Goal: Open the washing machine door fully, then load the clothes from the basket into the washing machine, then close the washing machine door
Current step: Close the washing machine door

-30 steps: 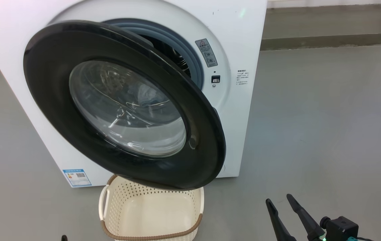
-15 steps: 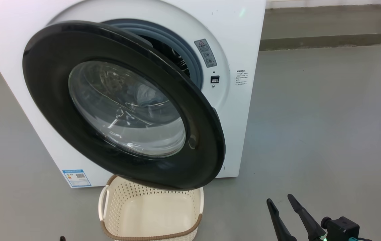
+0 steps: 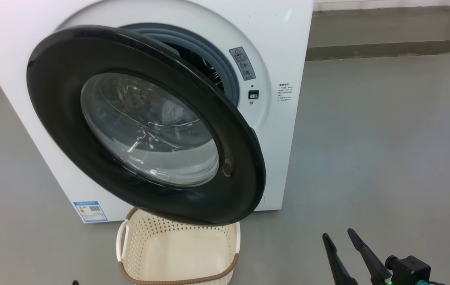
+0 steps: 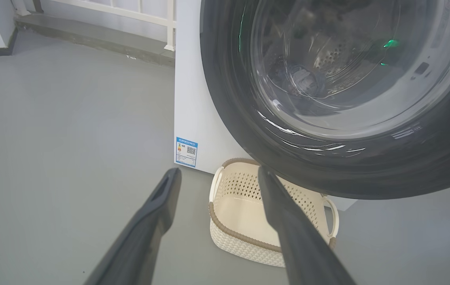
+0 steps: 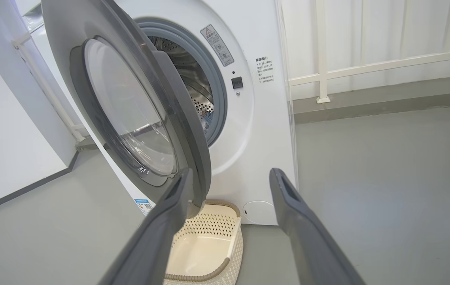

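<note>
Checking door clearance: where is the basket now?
Head view, bottom centre: the basket sits on the floor in front of the washing machine, beneath the lower rim of the open door.

A smooth grey floor spreads across the right half of the head view. A white washing machine stands on it at upper left, and a cream perforated basket sits at lower centre, just in front of the machine's base.
</note>
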Controlling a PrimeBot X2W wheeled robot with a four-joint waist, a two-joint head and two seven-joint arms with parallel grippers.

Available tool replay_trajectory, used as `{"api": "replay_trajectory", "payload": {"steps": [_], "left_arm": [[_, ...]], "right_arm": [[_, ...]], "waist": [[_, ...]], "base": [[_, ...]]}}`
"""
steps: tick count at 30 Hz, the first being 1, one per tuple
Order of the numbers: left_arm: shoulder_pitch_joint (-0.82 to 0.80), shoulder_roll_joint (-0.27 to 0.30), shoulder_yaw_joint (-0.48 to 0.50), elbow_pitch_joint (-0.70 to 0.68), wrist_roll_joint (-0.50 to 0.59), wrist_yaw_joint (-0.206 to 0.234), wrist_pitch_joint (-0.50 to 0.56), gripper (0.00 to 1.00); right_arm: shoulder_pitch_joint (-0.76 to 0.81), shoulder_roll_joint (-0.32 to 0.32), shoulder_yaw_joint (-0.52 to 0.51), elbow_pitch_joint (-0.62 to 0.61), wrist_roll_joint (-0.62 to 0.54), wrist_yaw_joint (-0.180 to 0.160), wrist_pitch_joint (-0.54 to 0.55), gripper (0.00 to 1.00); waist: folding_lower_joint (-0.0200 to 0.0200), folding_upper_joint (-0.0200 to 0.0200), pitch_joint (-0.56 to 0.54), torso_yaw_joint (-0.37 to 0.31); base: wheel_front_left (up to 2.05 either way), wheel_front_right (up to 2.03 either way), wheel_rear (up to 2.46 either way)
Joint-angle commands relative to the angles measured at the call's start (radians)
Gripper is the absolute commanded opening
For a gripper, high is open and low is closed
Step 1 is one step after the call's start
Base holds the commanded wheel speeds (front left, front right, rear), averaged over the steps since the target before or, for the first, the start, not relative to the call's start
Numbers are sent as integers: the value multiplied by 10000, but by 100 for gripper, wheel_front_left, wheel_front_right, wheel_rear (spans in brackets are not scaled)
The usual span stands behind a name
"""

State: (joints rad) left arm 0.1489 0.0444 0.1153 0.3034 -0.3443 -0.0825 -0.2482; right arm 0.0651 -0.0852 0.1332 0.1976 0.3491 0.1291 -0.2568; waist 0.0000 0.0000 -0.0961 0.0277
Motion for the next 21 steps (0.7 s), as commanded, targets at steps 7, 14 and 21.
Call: {"api": "replay_trajectory", "payload": {"steps": [7, 14, 21], "left_arm": [[-212, 60, 248, -223, -39, 98, -135, 100], [-184, 59, 261, -229, -67, 128, -135, 100], [-196, 59, 181, -243, -104, 172, -135, 100]], "right_arm": [[-158, 98, -73, -214, -292, 16, -49, 0], [-154, 168, -161, -204, -353, 16, -49, 0], [-440, 220, -481, -144, -76, 16, -49, 0]], "waist": [[0, 0, 3, 22], [0, 0, 28, 56], [0, 0, 107, 84]], "base": [[0, 0, 0], [0, 0, 0], [0, 0, 0]]}}
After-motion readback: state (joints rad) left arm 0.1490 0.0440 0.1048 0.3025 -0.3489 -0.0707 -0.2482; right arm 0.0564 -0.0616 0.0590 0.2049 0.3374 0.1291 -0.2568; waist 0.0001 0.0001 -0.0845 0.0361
